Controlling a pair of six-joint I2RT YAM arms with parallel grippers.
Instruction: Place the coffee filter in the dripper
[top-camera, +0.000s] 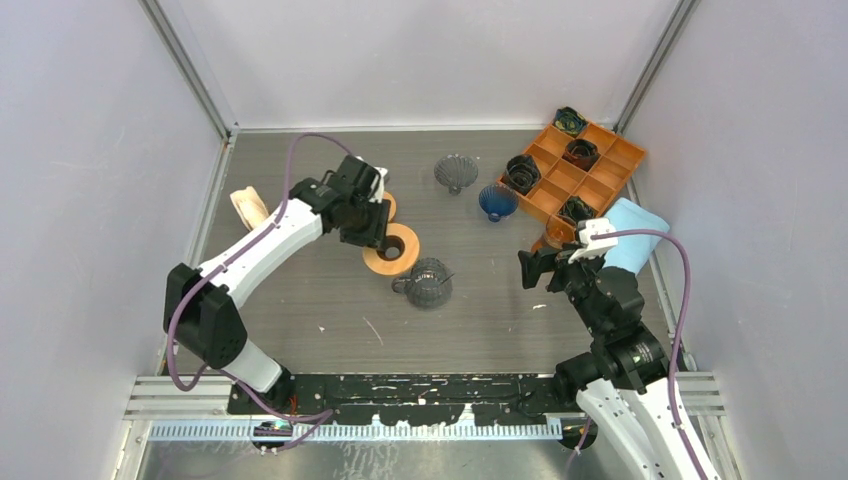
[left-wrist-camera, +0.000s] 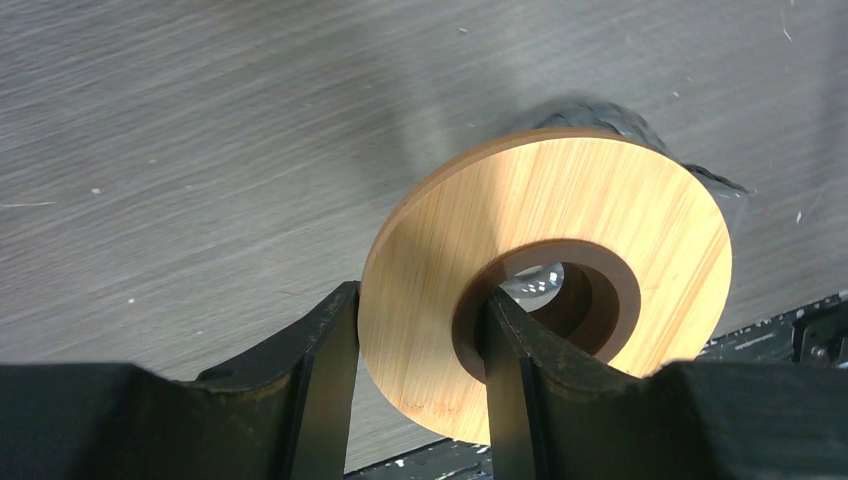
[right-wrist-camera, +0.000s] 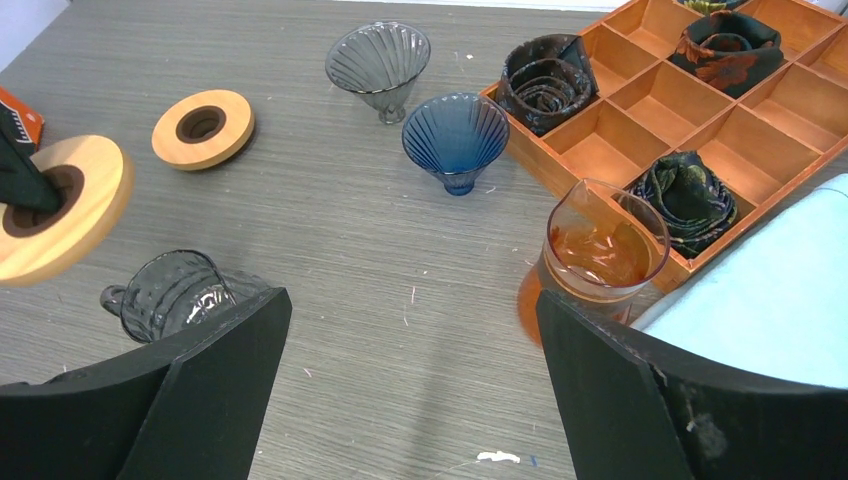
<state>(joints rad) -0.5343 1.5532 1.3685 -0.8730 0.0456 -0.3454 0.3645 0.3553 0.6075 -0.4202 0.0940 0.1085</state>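
Observation:
My left gripper (top-camera: 378, 232) is shut on a wooden ring (top-camera: 391, 251), one finger outside its rim and one through its hole. It holds the ring tilted in the air beside a grey glass mug (top-camera: 430, 283). In the left wrist view the ring (left-wrist-camera: 560, 230) fills the gap between my fingers (left-wrist-camera: 330, 350). A grey ribbed dripper (top-camera: 456, 172) and a blue dripper (top-camera: 497, 202) stand on the table further back. A beige paper cone (top-camera: 248, 208), which looks like the coffee filter, lies at the far left. My right gripper (top-camera: 545, 268) is open and empty above bare table (right-wrist-camera: 410, 380).
A second wooden ring (right-wrist-camera: 203, 127) lies flat on the table. An orange compartment tray (top-camera: 600, 165) at the back right holds dark coiled pieces. An orange glass server (right-wrist-camera: 605, 250) stands by the tray, with a light blue cloth (top-camera: 632, 235) next to it.

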